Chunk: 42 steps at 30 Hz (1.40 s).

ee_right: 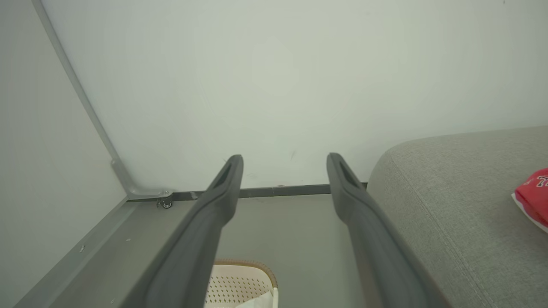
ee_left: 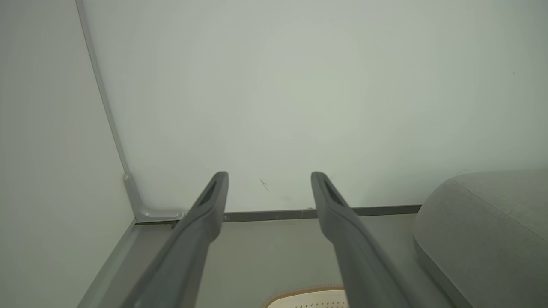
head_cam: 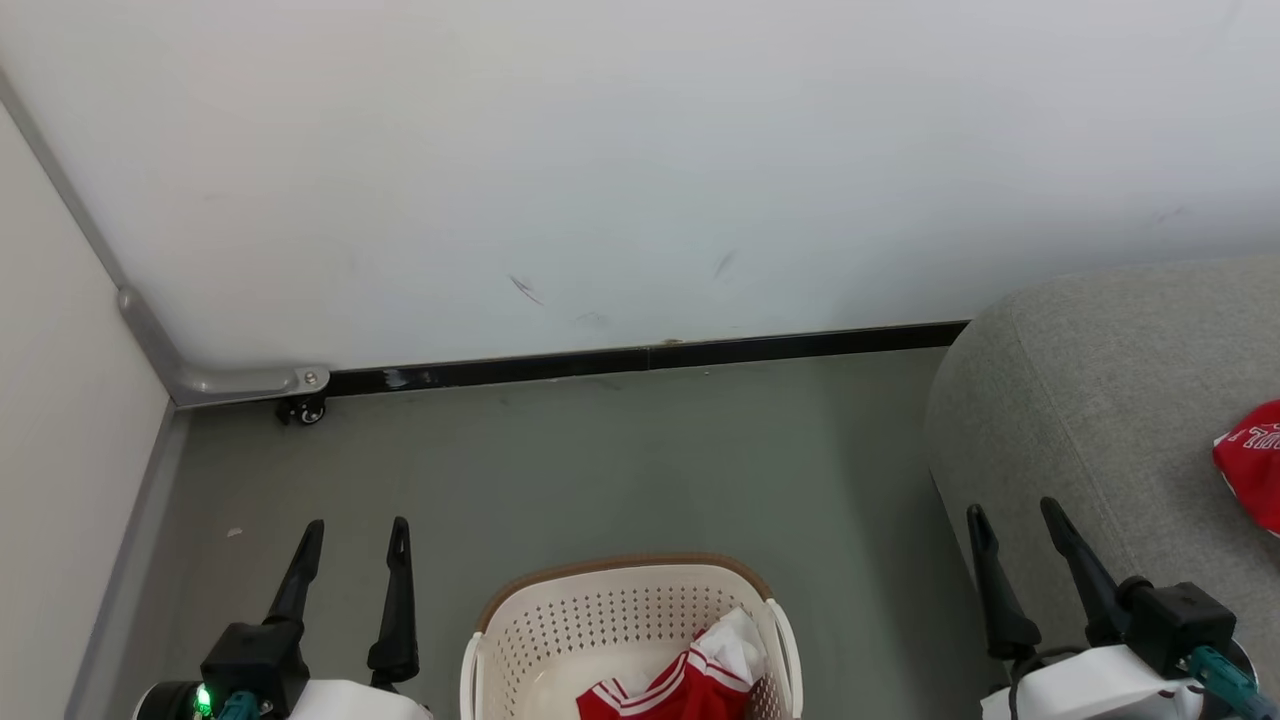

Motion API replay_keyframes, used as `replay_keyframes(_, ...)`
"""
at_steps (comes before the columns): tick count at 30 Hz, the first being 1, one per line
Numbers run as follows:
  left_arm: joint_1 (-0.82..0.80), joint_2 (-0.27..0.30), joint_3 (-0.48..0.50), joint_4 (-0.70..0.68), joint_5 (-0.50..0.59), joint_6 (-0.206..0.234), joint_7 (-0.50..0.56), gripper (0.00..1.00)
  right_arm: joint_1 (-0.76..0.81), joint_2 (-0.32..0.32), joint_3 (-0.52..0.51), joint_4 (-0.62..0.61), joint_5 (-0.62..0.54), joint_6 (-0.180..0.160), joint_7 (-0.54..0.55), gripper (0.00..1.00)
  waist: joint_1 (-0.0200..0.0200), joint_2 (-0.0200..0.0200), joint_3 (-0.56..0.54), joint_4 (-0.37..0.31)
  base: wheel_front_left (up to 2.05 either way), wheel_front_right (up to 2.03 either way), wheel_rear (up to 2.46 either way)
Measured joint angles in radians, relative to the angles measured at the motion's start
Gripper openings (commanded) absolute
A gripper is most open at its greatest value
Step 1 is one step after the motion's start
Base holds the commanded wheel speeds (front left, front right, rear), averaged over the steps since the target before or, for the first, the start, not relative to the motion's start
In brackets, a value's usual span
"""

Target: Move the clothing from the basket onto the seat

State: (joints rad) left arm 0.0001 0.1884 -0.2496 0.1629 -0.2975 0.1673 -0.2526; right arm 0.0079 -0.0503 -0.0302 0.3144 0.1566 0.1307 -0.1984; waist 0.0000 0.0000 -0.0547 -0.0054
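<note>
1. Basket: oval, cream, perforated, brown-rimmed; stands on the grey floor.
2. Red garment with white stripes: lies crumpled inside the basket, against its right wall, with white fabric bunched on top.
3. Seat: grey, upholstered, round-cornered; stands to the right of the basket, apart from it, with a strip of floor between.
4. Red garment with white lettering: rests on the seat, well to the right of the basket; cut off by the picture edge, likewise in the right wrist view.
5. Left claw: held just left of the basket, touching nothing; fingers spread wide with nothing between them, as seen also in the left wrist view, where the basket rim shows below.
6. Right claw: held right of the basket, in front of the seat's rounded side; fingers parted and empty, confirmed in the right wrist view.
7. White wall with black skirting strip: rises behind the basket, well apart from it.
8. Small caster wheel: sits at the wall's foot, beyond the basket and to its left.
</note>
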Motion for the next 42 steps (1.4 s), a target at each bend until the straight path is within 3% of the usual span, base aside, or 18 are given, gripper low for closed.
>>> replay_keyframes(21,0.006,-0.011,0.016,-0.009,0.014,-0.002,0.000,1.00,0.034,0.007,-0.017,-0.099,-0.021,0.000,0.043,1.00,0.0000,0.0000,0.023,-0.014,0.00,0.00,0.00)
replay_keyframes(42,0.006,-0.028,0.017,-0.011,0.039,-0.037,0.000,1.00,0.076,0.008,-0.030,-0.163,-0.004,0.000,0.070,1.00,-0.0001,0.0000,0.029,-0.054,0.00,0.00,0.00)
